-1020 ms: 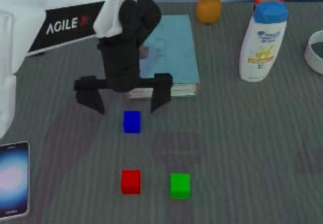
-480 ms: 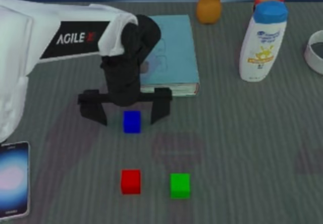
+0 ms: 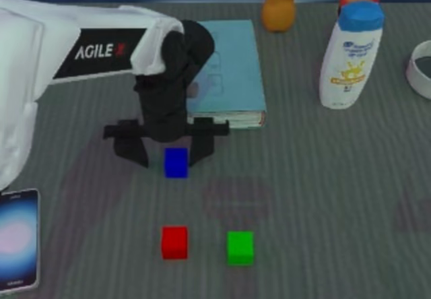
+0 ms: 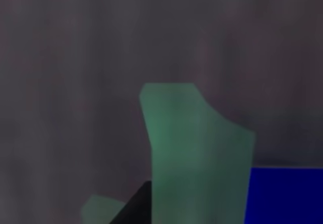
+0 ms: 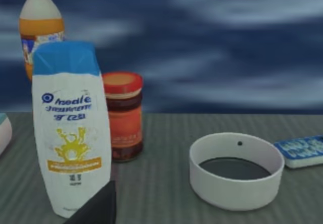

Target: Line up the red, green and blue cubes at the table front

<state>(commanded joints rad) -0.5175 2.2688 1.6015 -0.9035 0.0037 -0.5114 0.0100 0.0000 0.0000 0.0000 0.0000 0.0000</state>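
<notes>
Top view: camera above table (image 3: 323, 178), looks down, takes in left gripper (image 3: 167, 152) and whole worktop.

Left wrist view: very near surface, faces down past own finger; blue cube (image 4: 285, 196) just beside it. Shares blue cube (image 3: 176, 162) with top view.

Right wrist view: low, level, well away from left gripper, faces table back. Shares shampoo bottle (image 5: 70, 133), white ring (image 5: 236, 177) with top view.

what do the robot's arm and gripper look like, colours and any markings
The left arm has a bulky white shell with a black panel carrying white AGILEX lettering, the last letter red. Its wrist is matte black, ending in the left gripper: a black crossbar with two blocky black fingers. No cables show. Of the right arm only a dark edge shows in its wrist view.
</notes>
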